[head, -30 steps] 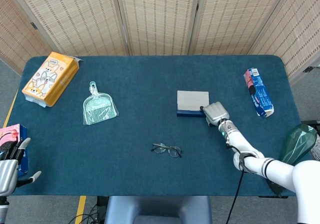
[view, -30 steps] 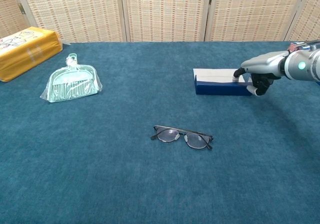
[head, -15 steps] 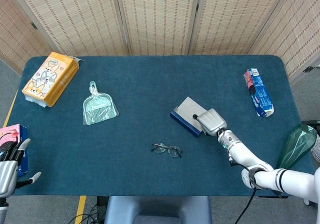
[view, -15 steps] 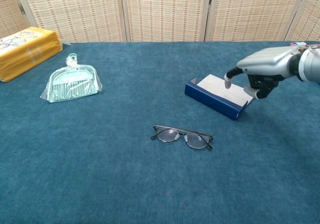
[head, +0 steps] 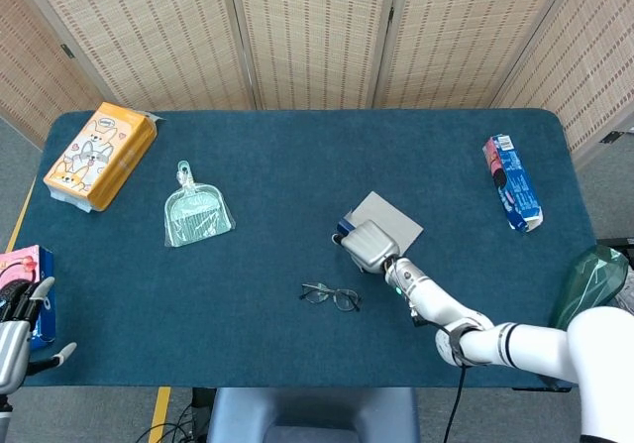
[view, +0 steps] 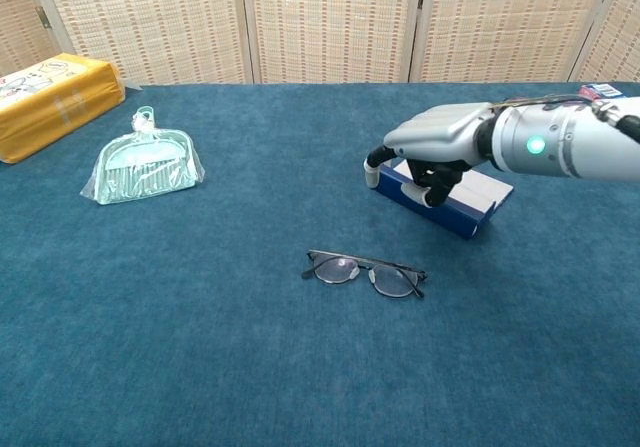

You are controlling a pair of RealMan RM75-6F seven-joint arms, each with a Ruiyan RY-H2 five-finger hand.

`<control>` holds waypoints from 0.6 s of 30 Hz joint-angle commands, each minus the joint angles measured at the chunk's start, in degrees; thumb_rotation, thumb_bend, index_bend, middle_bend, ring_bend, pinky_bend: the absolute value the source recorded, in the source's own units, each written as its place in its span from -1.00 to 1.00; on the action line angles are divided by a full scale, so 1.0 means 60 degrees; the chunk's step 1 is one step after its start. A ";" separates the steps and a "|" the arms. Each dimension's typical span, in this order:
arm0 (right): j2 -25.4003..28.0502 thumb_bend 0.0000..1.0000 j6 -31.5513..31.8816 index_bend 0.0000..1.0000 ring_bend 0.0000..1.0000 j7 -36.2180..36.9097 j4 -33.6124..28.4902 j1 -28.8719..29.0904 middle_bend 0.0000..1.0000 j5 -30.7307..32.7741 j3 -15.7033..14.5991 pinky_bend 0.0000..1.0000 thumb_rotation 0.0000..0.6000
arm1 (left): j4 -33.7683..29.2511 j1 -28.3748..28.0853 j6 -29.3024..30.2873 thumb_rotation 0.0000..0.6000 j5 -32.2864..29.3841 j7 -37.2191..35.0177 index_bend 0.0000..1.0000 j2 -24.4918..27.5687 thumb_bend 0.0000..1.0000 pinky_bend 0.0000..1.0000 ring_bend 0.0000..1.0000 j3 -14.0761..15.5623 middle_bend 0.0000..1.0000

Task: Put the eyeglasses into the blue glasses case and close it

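The glasses (head: 331, 296) (view: 365, 272) lie folded on the table (head: 267, 166), lenses toward the robot. At about 1 o'clock from them sits the case (head: 386, 223) (view: 455, 203), lying askew and open. The right hand (head: 368, 246) (view: 436, 147) covers its near-left corner, fingers curled down at the edge; whether they grip it is hidden. The left hand (head: 22, 324), at 9 o'clock by the table edge, is cut off, fingers spread, holding nothing visible. At 10 o'clock lies a dustpan (head: 196, 212) (view: 143, 166).

Blue glasses case (view: 446, 206), grey inside; dark-framed eyeglasses (view: 365, 270); teal tablecloth (view: 200, 347); silver robot hand (view: 432, 145).
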 commanded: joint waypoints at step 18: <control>-0.0109 0.25 0.1155 -0.56 1.00 0.0666 0.1215 -0.0087 1.00 0.0773 0.0020 0.68 1.00 | 0.0327 0.0006 -0.0205 1.00 -0.0196 -0.0231 -0.83 -0.0113 -0.67 -0.43 -0.79 -0.0065 -0.70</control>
